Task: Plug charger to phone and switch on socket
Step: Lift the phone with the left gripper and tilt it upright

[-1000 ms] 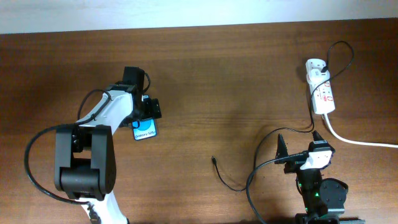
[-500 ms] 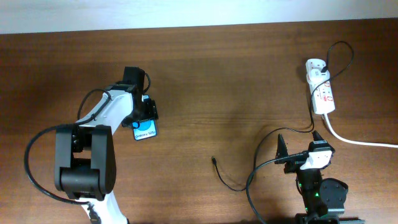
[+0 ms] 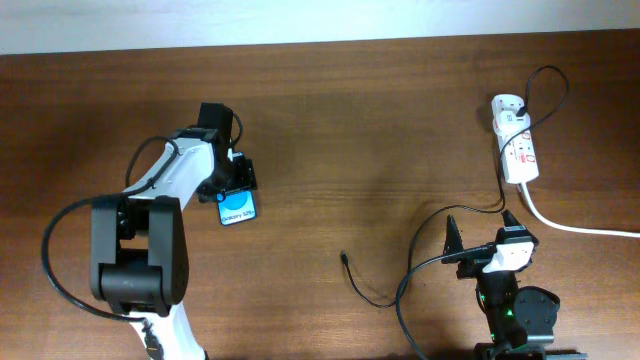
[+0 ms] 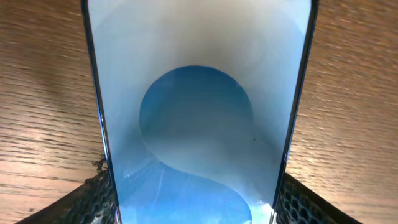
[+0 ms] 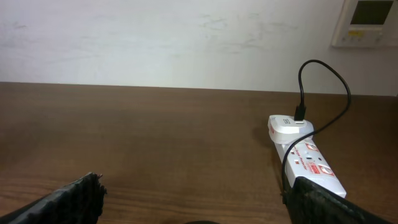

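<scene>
Left pincer (image 3: 233, 190): clamped across the width of the phone (image 3: 237, 208), screen up. Over the last second you have shifted it only a touch toward the right pincer (image 3: 482, 230). Right pincer: spread wide, empty. Charger (image 3: 343, 258): its tip lies loose on the desk (image 3: 350, 120) between the two pincers, nearer the right one and well apart from the phone. Socket (image 3: 516, 148): ahead of the right pincer, untouched. Judgement: plugging not yet begun, and most of the gap to the tip is still yours to close.

Soft, even light; the overhead view is sharp. Held in the left claw (image 4: 196, 205), the phone (image 4: 199, 93) glares pale, and the table (image 4: 43, 93) beside it looks smeared, perhaps motion blur.
</scene>
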`<state>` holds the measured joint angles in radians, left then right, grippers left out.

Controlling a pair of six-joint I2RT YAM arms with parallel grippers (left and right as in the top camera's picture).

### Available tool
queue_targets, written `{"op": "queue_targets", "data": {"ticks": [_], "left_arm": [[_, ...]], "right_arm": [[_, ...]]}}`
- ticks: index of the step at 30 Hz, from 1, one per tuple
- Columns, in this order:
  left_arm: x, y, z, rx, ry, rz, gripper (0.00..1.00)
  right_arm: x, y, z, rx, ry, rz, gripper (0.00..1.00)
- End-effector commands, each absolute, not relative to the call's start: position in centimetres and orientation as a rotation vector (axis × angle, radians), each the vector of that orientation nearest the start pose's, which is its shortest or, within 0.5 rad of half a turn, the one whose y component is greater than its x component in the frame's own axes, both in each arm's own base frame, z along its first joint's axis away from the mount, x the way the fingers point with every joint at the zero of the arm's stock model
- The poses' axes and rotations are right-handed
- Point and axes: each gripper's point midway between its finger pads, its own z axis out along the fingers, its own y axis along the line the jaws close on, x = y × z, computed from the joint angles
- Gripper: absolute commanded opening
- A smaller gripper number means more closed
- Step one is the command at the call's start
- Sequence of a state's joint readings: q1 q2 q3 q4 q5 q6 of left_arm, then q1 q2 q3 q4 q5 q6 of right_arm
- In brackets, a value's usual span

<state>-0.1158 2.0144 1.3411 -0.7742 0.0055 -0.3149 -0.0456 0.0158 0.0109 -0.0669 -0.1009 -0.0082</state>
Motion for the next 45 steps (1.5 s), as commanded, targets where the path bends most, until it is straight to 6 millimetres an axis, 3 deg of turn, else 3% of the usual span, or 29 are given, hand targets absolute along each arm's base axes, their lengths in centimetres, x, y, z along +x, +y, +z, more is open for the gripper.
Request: {"op": "queue_targets", "data": {"ticks": [1, 7, 23, 45], "left_arm": [[39.3, -7.0, 0.5, -0.301, 3.046, -0.236, 0.56], [39.5, -9.0, 2.1, -0.292, 3.052, -0.417, 0.54], [38.6, -16.3, 6.7, -0.236, 2.964, -1.168, 0.55], [38.4, -17.3, 7.7, -0.224, 2.930, -1.294, 0.54]], "right_arm": [[24.6, 0.7, 15.6, -0.050, 1.649, 0.040, 0.98], [24.6, 0.7, 15.6, -0.050, 1.649, 0.040, 0.98], [24.6, 0.7, 15.6, -0.050, 1.649, 0.040, 0.98], [24.6, 0.7, 15.6, -0.050, 1.649, 0.040, 0.98]]}}
